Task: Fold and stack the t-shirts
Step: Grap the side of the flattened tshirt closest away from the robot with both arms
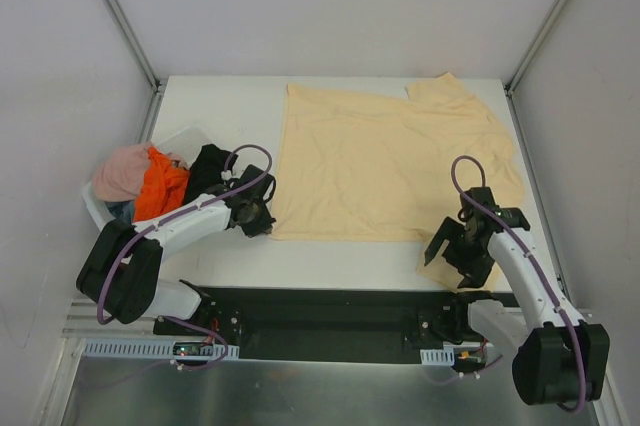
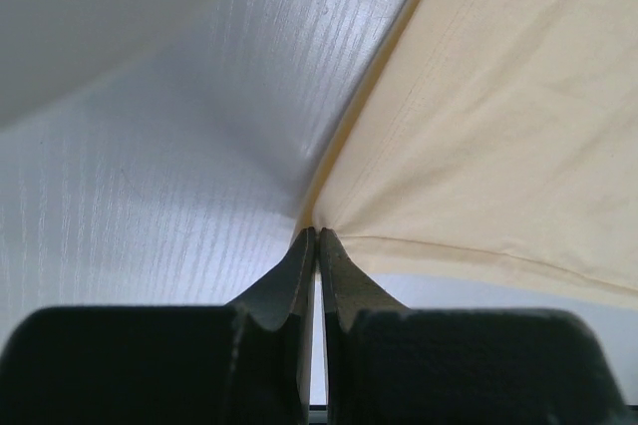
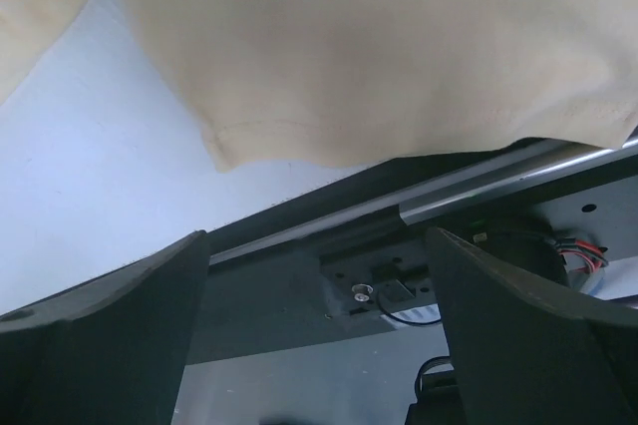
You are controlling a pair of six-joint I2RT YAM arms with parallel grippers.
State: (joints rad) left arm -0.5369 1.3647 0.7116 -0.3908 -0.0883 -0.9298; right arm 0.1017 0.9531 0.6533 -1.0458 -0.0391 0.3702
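A pale yellow-beige t-shirt (image 1: 385, 161) lies spread flat on the white table. My left gripper (image 1: 262, 223) is shut on its near left corner; the left wrist view shows the cloth (image 2: 498, 126) pinched at the fingertips (image 2: 317, 235). My right gripper (image 1: 455, 256) is open and empty, over the shirt's near right sleeve by the table's front edge; that sleeve's hem (image 3: 329, 66) shows in the right wrist view, beyond the spread fingers (image 3: 110, 325). The pink (image 1: 122, 171), orange (image 1: 160, 186) and black (image 1: 208, 171) t-shirts lie bunched at the left.
A white plastic basket (image 1: 95, 208) holds the bunched shirts at the table's left edge. A black base rail (image 1: 330, 311) runs along the near edge. Grey walls close in the back and both sides.
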